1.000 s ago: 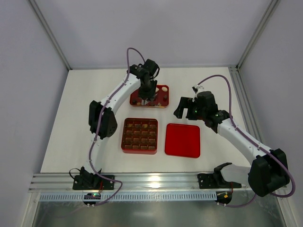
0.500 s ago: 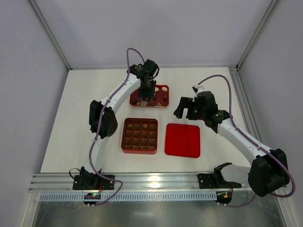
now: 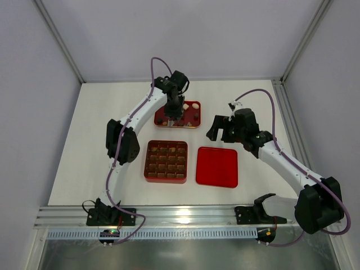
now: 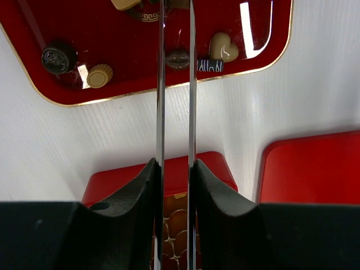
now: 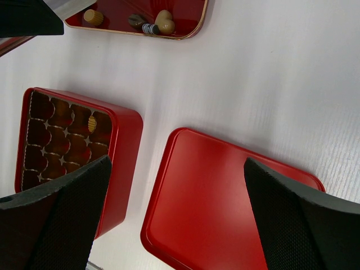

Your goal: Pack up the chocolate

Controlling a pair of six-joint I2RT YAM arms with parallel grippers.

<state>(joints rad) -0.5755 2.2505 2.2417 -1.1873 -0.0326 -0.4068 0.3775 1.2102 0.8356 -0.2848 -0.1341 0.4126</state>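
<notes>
Compared with one second ago, little differs in the top view. The left tool (image 3: 174, 116) stands at the same height over the red tray (image 4: 129, 62), and two white pieces at the far rim of the tray now show. The right arm, the box (image 3: 166, 180) and the lid (image 3: 217, 166) are at the same places on the desk (image 3: 101, 140).

There is one tray, one box with sixteen compartments, one flat lid and two arms. The chocolate lies mostly on the tray. The left wrist view shows five whole pieces there: a dark round one (image 4: 58, 58), a tan ridged one (image 4: 99, 75), a dark oval piece (image 4: 178, 58), a striped one (image 4: 210, 65) and a tan heart (image 4: 223, 47). A sixth, tan piece is cut off by the top edge.

The thin fingers of the left tool stand narrowly apart with the dark oval piece between them. I cannot tell if they already clamp it.

The right tool (image 5: 177, 163) is wide apart and holds nothing, above the box and the lid.

How many pieces are in the box is hard to make out.
</notes>
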